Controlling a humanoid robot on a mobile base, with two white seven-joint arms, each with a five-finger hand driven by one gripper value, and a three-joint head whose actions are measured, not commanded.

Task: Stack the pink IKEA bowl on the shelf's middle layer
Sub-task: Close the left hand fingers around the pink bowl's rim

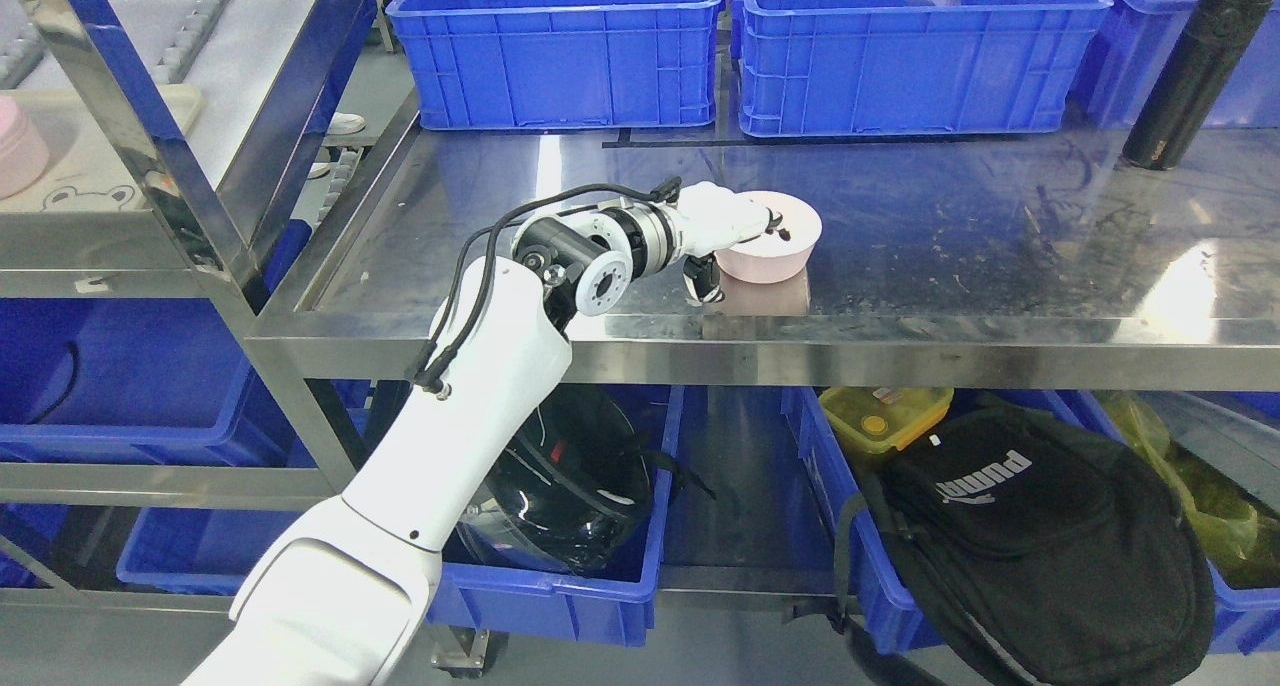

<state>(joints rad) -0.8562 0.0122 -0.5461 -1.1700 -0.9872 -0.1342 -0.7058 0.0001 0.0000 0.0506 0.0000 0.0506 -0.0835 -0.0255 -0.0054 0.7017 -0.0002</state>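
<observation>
Fingers of the left hand (745, 228) straddle the rim of the light, rigid round pink plastic bowl (770, 238), probably slippery

Pink bowl (775, 246) upright on steel shelf (1000, 266).

Shelf middle layer (1000, 266): bare steel sheet, glossy, glare patches seen, surface scuffed and scratched. Shelf posts (120, 136): polished metal, mirror-like. Pink bowl (775, 251): smooth matt plastic. Left hand (725, 226): glossy white plastic shell; fingers (705, 278) tipped in black. Wrist joint (610, 256): machined metal rings, satin finish; black cables rubbery. Blue crates (560, 56): moulded plastic, ribbed walls, slight sheen. Black flask (1195, 71): matt finish. Black bag (1040, 536): woven cloth, dull. Helmet (570, 496): glossy black shell.
</observation>
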